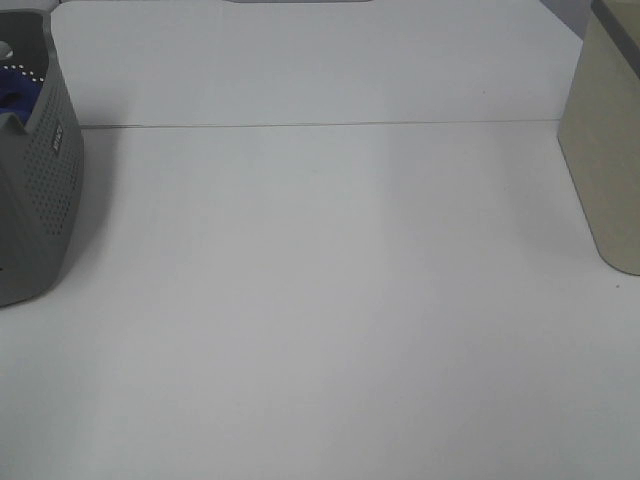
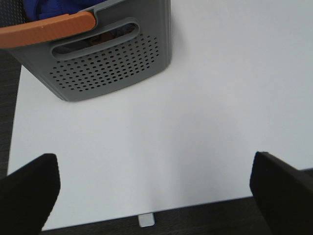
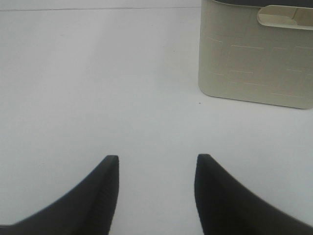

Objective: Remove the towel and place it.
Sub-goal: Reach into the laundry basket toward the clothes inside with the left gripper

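The deep blue towel (image 1: 15,88) lies inside the grey perforated basket (image 1: 45,200) at the table's far left; only a small part shows. In the left wrist view the towel (image 2: 58,6) shows above the basket's orange rim (image 2: 46,28). My left gripper (image 2: 156,183) is open and empty, hovering over bare table a short way from the basket (image 2: 112,63). My right gripper (image 3: 156,169) is open and empty over the white table. Neither gripper shows in the exterior high view.
A beige bin (image 1: 610,150) stands at the table's right edge; it also shows in the right wrist view (image 3: 257,54). The white table (image 1: 320,300) has a seam across its far part. The table's near edge shows in the left wrist view (image 2: 146,213).
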Robot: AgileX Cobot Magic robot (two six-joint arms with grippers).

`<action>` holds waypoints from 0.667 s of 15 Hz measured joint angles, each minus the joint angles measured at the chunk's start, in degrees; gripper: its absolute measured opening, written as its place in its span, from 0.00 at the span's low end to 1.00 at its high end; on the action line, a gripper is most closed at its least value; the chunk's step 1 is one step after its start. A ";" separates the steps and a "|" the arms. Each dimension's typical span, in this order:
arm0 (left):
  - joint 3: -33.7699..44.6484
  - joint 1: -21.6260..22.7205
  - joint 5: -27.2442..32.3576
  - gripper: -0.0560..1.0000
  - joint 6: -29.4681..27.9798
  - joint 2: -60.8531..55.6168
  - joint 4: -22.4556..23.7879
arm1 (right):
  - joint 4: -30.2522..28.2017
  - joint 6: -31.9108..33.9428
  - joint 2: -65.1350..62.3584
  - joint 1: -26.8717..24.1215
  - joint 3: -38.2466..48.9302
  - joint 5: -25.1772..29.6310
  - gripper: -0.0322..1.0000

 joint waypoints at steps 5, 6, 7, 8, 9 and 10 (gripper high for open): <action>-16.96 0.00 0.69 0.99 12.55 17.99 2.52 | 0.00 0.00 0.00 0.00 0.00 0.00 0.51; -21.14 0.00 0.69 0.99 14.50 22.00 2.52 | 0.00 0.00 0.00 0.00 0.00 0.00 0.51; -24.75 0.00 0.69 0.99 16.44 25.78 2.58 | 0.00 0.00 0.00 0.00 0.00 0.00 0.51; -28.59 0.00 0.69 0.99 18.79 30.31 2.58 | 0.00 0.00 0.00 0.00 0.00 0.00 0.51; -35.01 0.00 0.63 0.99 23.43 38.27 3.21 | 0.00 0.00 0.00 0.00 0.00 0.00 0.51; -36.61 0.00 0.63 0.99 24.69 40.45 3.78 | 0.00 0.00 0.00 0.00 0.00 0.00 0.51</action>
